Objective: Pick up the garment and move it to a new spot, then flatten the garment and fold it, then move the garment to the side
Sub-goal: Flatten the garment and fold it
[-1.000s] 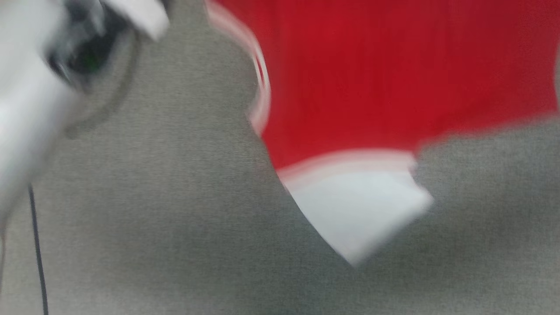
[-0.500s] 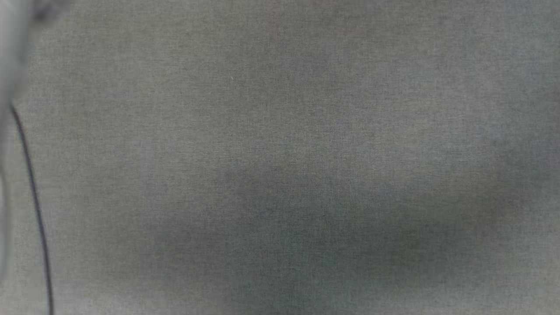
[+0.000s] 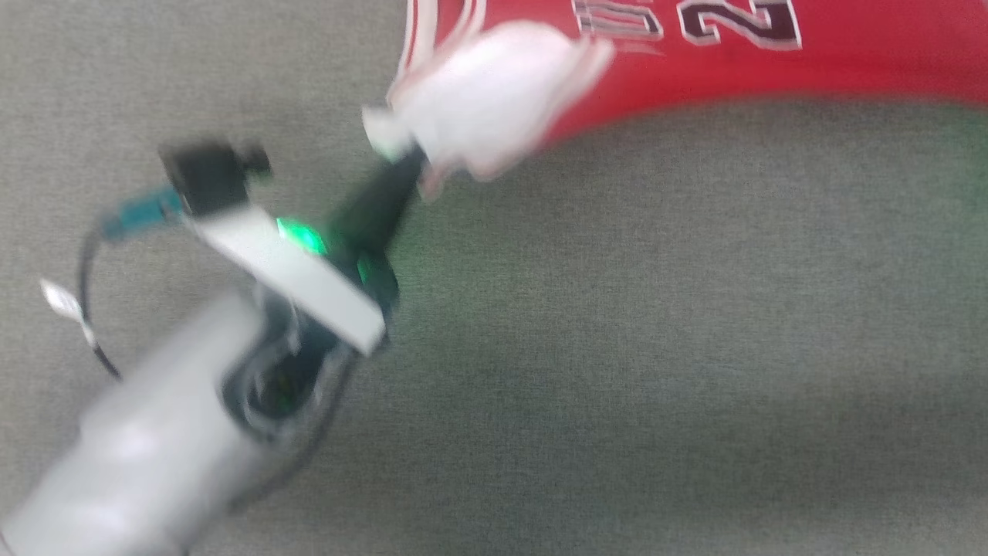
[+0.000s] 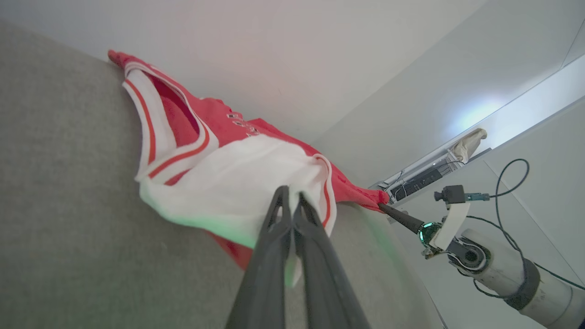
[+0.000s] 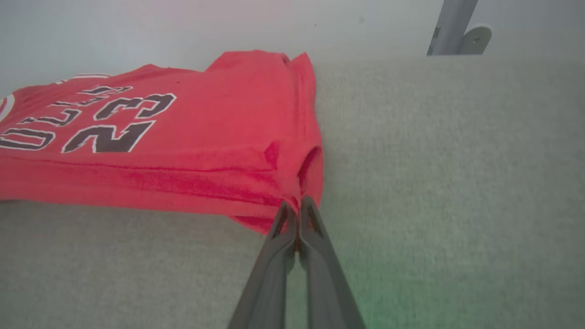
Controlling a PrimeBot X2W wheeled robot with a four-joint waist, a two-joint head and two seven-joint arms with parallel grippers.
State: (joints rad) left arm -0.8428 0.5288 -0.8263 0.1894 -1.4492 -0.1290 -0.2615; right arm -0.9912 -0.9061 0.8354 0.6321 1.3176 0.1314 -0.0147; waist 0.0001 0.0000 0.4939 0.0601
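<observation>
The thin red sports jersey with white panels and dark white-outlined numerals [image 5: 205, 137] lies stretched along the far edge of the grey cloth-covered bench [image 5: 457, 183], its near side held up. The left gripper [image 4: 290, 194] is clamped on a white panel. The right gripper [image 5: 297, 203] pinches a red corner.

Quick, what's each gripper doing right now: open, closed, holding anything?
Left gripper: closed on the jersey, at its white panel.
Right gripper: closed on the jersey's red corner.
</observation>
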